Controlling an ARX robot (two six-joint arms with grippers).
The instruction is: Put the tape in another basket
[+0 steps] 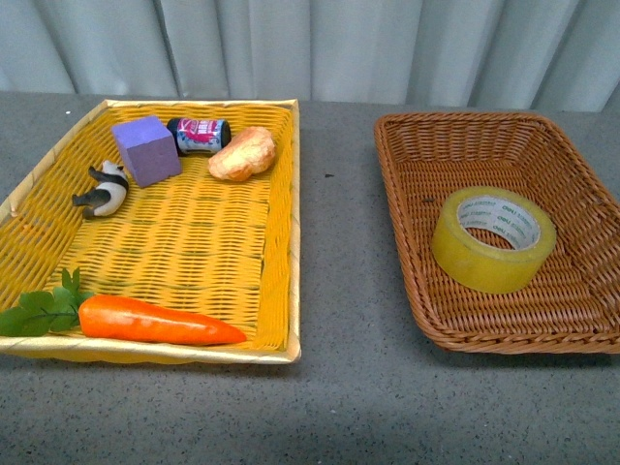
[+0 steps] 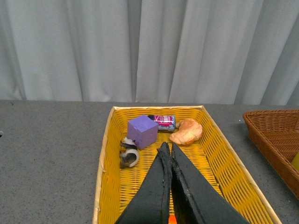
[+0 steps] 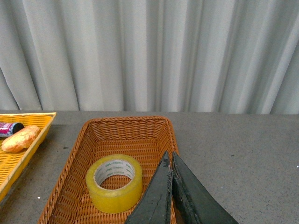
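The tape (image 1: 494, 238), a yellowish translucent roll with a white printed core, lies flat inside the brown wicker basket (image 1: 417, 165) on the right; the right wrist view shows the same tape (image 3: 114, 182) and basket (image 3: 93, 130). My right gripper (image 3: 168, 156) is shut and empty, held level, back from the basket. Back from the yellow basket (image 2: 210, 140), also level, is my left gripper (image 2: 167, 146), shut with nothing in it. Neither arm appears in the front view.
The yellow woven basket (image 1: 281, 242) on the left holds a purple cube (image 1: 145, 148), a small can (image 1: 199, 134), a bread roll (image 1: 242, 153), a panda figure (image 1: 104, 190) and a carrot (image 1: 155, 321). Grey tabletop (image 1: 339, 232) separates the baskets. A curtain hangs behind.
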